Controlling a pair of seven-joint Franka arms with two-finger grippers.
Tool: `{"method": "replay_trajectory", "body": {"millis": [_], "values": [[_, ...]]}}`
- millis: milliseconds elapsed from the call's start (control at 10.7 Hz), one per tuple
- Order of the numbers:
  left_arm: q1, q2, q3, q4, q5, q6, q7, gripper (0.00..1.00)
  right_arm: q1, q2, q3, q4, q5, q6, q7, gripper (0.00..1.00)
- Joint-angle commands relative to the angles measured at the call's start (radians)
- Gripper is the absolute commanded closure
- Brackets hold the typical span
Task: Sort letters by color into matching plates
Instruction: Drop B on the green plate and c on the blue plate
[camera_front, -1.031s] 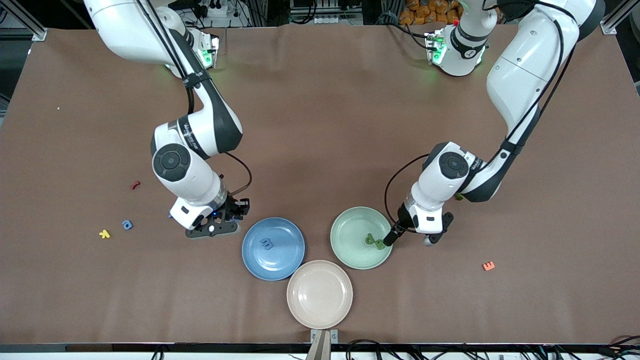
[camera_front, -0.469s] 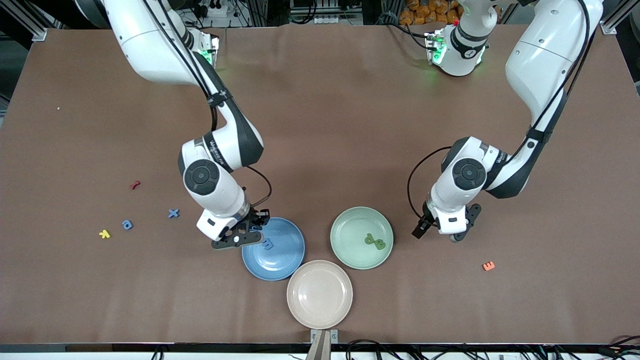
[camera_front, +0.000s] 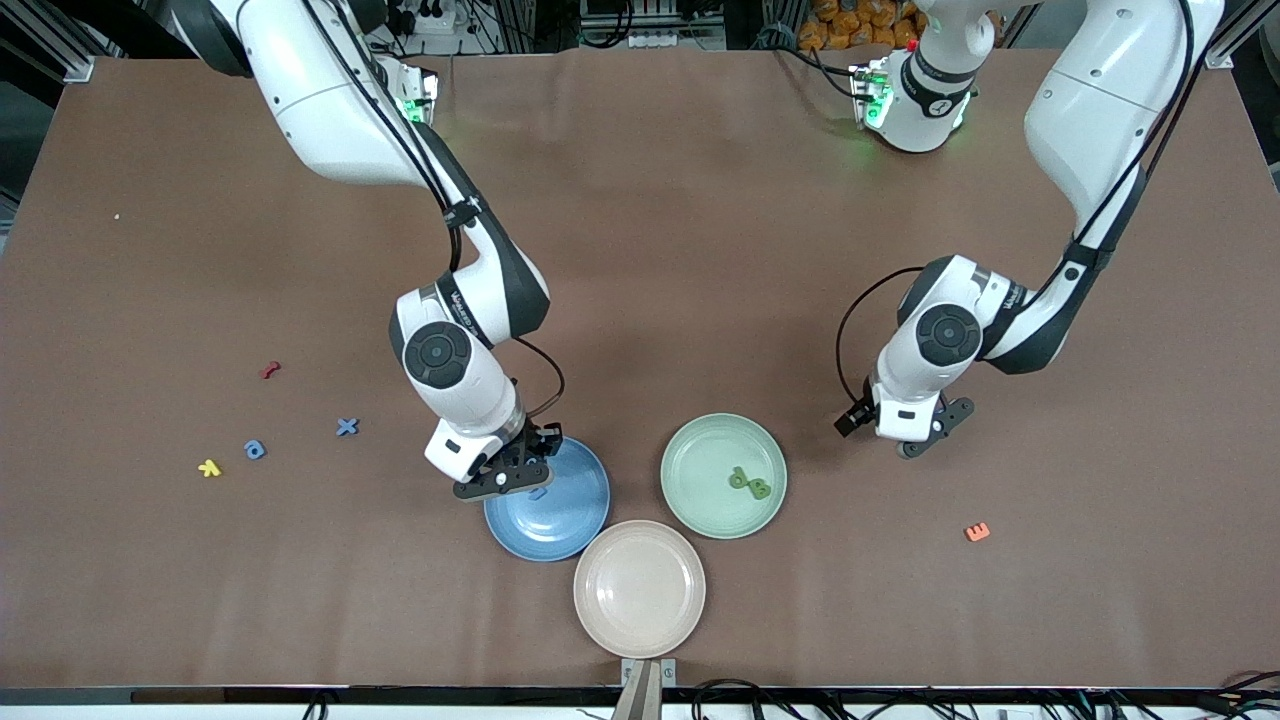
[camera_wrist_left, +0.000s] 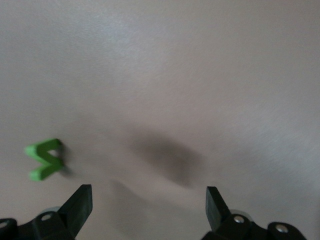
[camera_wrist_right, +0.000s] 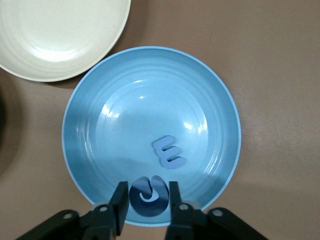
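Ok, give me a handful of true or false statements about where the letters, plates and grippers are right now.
1. The right gripper holds a blue letter over the blue plate. True.
2. The beige plate has a letter in it. False: it holds none.
3. The green plate holds two green letters. True.
4. The left gripper is shut on a letter. False: it is open, over bare table.
5. A blue letter E lies in the blue plate. True.

Right pincer (camera_front: 522, 470) carried blue letter (camera_wrist_right: 148, 193) over blue plate (camera_front: 570, 520); left pincer (camera_front: 893, 432) left green plate (camera_front: 700, 450).
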Motion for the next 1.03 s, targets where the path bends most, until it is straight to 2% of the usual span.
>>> {"method": "replay_trajectory", "body": {"millis": [0, 281, 469, 562, 750, 938], "values": [[0.038, -0.140, -0.011, -0.166, 0.020, -0.001, 0.170, 0.00, -0.003, 0.017, -0.006, 0.033, 0.016, -0.005, 0.005, 0.00], [0.053, -0.186, -0.041, -0.263, 0.020, 0.007, 0.209, 0.00, -0.012, 0.014, -0.008, 0.035, 0.008, -0.007, -0.007, 0.00], [0.102, -0.229, -0.077, -0.325, 0.021, 0.012, 0.248, 0.00, -0.049, 0.011, -0.008, 0.035, 0.006, -0.011, -0.048, 0.00], [0.166, -0.246, -0.112, -0.355, 0.021, 0.016, 0.319, 0.00, -0.067, 0.007, -0.009, 0.035, 0.008, -0.014, -0.112, 0.00], [0.336, -0.244, -0.237, -0.370, 0.021, 0.022, 0.442, 0.00, -0.121, 0.002, -0.009, 0.032, 0.007, -0.020, -0.242, 0.00], [0.432, -0.244, -0.301, -0.422, 0.025, 0.098, 0.490, 0.00, -0.181, 0.002, -0.014, 0.027, 0.002, -0.031, -0.353, 0.00]]}}
